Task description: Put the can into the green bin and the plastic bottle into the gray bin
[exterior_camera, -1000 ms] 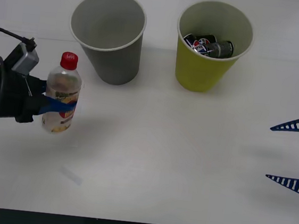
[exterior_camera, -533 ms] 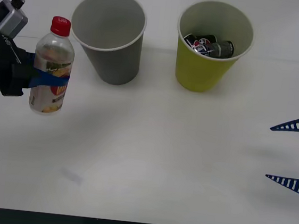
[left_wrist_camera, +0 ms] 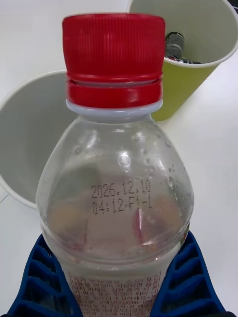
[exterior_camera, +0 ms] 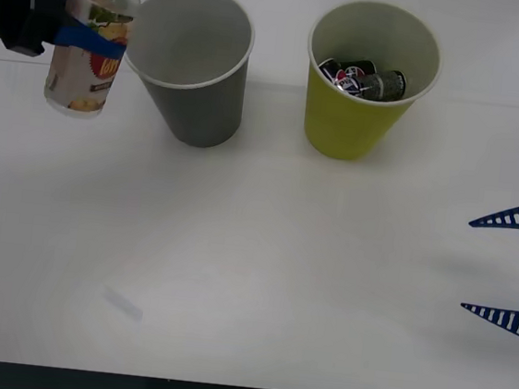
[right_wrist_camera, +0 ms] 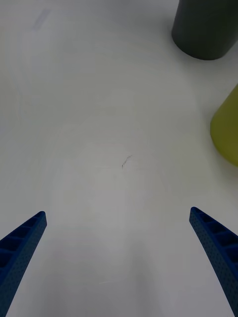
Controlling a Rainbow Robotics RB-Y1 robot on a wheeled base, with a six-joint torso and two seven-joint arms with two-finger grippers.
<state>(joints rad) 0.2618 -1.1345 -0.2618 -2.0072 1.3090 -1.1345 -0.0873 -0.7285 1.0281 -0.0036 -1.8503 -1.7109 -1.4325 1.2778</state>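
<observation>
Red-capped plastic bottle (exterior_camera: 90,42) airborne beside gray bin (exterior_camera: 196,95), cans inside green bin (exterior_camera: 351,120)

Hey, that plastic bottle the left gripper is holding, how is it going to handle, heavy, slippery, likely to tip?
The plastic bottle looks clear and mostly empty, so probably light. Its smooth walls may be slippery or give a little, though the left gripper wraps its middle. Tall and narrow with a red cap, it would likely tip or roll if dropped.
</observation>
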